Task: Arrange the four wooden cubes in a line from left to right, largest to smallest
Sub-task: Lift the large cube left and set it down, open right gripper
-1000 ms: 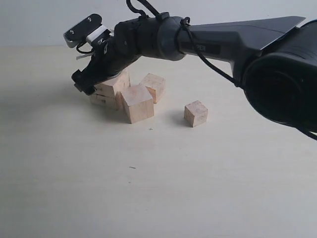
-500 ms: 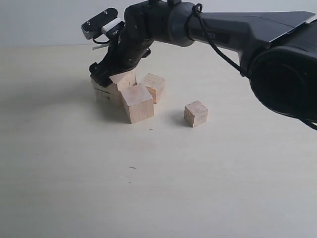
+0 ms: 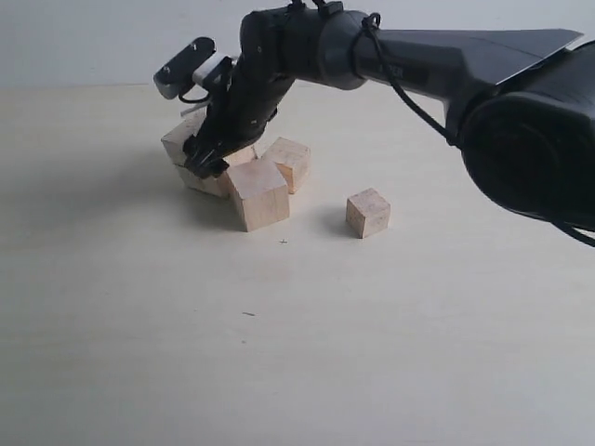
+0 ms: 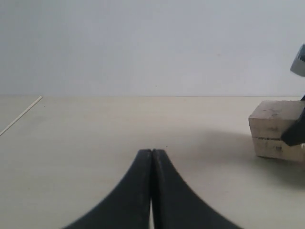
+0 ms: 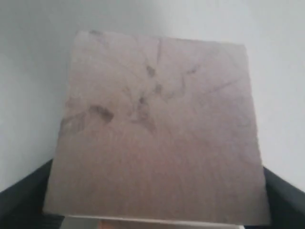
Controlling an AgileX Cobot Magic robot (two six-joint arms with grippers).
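The right pincer (image 3: 205,158) is extended across into the left half of the exterior view. It is clamped on the largest pale, unpainted wooden cube (image 3: 179,141), whose faces carry dark scuff marks. In the right wrist view the scuffed face of this largest cube fills most of the picture. The black fingers (image 5: 19,205) are seen against two opposite sides of the block. In the exterior view the largest cube is seen tilted, with one upper corner raised toward the left. Whether its lower edge is touching the pale tabletop (image 3: 297,353) cannot be told.

The second-largest light-wood cube (image 3: 258,193) is set on the tabletop just beside the largest cube, on its right and nearer the camera. The third light-wood cube (image 3: 289,163) is placed just behind the second-largest cube; contact between the two cannot be confirmed. The smallest light-wood cube (image 3: 368,213) is set apart from this cluster, farther to the right. The four cubes are therefore grouped loosely and are not yet arranged in a row.

The left pincer (image 4: 152,153) is fully closed, with its two black fingers pressed together along their inner edges. It is held well above a bare part of the tabletop. In the left wrist view the largest cube is seen well ahead of it, with a dark part of the right pincer laid across one side.
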